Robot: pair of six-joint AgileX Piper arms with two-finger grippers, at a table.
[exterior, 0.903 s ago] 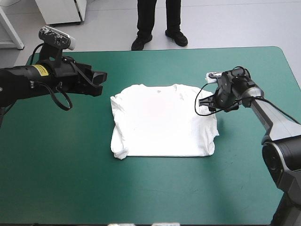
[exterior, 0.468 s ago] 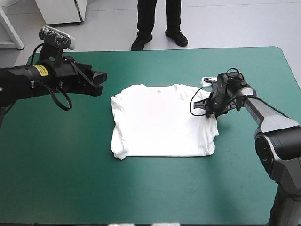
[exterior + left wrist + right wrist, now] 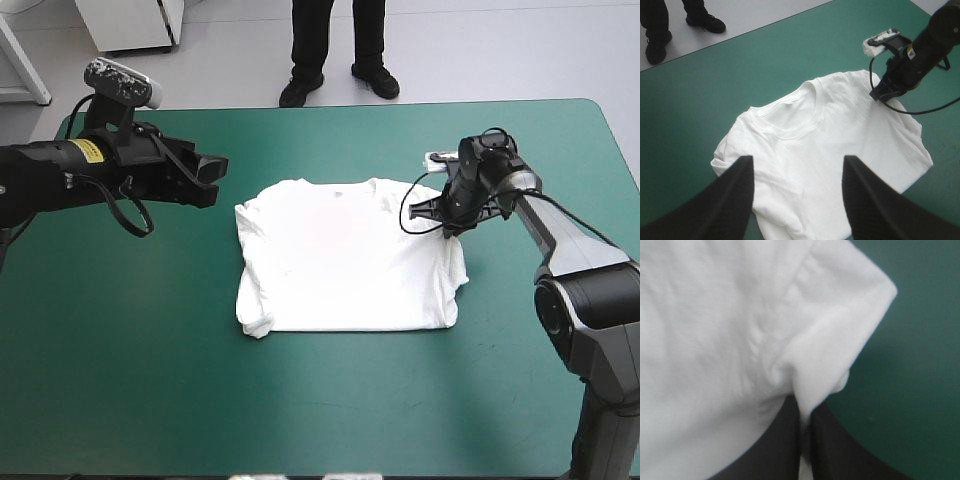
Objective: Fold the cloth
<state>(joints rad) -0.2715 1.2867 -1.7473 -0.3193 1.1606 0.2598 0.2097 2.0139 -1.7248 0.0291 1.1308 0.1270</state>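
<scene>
You have the table (image 3: 120, 400) under its teal-green cover (image 3: 340, 400) filling most of the high view, its far corners rounded. Beyond its far edge you see pale grey floor (image 3: 500, 50), evenly lit, with a white cabinet (image 3: 128, 22) at the far left and a white slanted leg (image 3: 25, 62) beside it.

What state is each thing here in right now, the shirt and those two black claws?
T-shirt: spread flat on the teal-green cover, neck toward the far edge, one sleeve corner pinched.
Left gripper: open, raised off the table, holding nothing.
Right gripper: shut on the T-shirt's sleeve fold.
</scene>
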